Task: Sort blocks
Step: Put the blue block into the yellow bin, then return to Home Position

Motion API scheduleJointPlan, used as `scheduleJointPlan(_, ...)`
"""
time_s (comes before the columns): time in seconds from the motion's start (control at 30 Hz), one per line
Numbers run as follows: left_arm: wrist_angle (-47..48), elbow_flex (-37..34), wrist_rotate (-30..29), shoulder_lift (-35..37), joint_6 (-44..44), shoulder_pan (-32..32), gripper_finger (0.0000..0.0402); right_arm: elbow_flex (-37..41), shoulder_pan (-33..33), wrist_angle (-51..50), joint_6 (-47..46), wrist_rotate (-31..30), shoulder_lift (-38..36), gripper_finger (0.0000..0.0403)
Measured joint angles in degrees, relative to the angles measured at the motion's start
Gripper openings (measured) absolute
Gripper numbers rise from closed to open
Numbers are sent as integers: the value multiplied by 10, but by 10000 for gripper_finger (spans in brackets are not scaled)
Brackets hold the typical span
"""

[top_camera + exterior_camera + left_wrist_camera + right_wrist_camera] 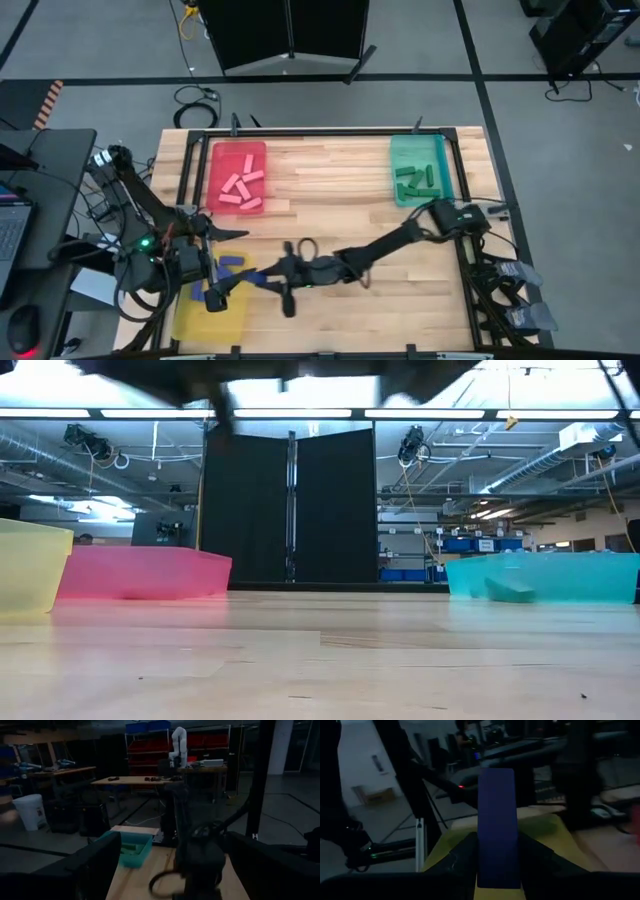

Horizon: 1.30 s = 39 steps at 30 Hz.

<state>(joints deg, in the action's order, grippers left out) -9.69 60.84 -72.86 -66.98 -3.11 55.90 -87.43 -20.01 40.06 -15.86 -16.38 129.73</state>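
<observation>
My right gripper (262,281) reaches across the table's near side to the edge of the yellow tray (205,312) and is shut on a blue block (496,827). More blue blocks (215,295) lie in the yellow tray. Pink blocks (240,188) lie in the red tray (222,155), and green blocks (414,182) lie in the teal tray (441,165). My left gripper (232,234) hovers open between the red and yellow trays, touching nothing. In the left wrist view its fingers (85,870) stand wide apart. My right gripper pinches the blue block between its two fingers (462,857), gripping the block's lower part (496,865). The block stands on end in the hold and rises above the fingertips. It is lifted clear, over the yellow tray (545,832).
The three trays also show in the low view: yellow (30,565), red (140,572) and teal (545,575). Bare wood lies in the table's middle (330,190). The right arm (390,245) stretches across the near half. A black cable loop (306,246) lies beside it.
</observation>
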Motion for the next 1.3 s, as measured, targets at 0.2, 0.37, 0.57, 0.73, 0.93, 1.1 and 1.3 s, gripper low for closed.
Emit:
scheduleJointPlan(0.2,2,0,0,0,0,0,366,-196,28,-57,6,81,128,118)
scheduleJointPlan(0.37,2,0,0,0,2,1,366,-342,45,-140,6,114,216,118)
scheduleJointPlan(0.57,4,0,0,0,3,1,366,-442,56,-233,-10,146,269,176)
scheduleJointPlan(0.73,6,0,0,0,3,1,366,-444,59,-232,-9,157,268,269)
scheduleJointPlan(0.93,19,0,-10,0,15,11,366,-430,45,-178,48,124,264,248)
scheduleJointPlan(1.1,72,0,-4,-1,70,15,357,-305,38,-70,56,130,206,178)
scheduleJointPlan(1.3,111,-32,63,-1,152,-22,296,20,30,182,95,52,33,77)
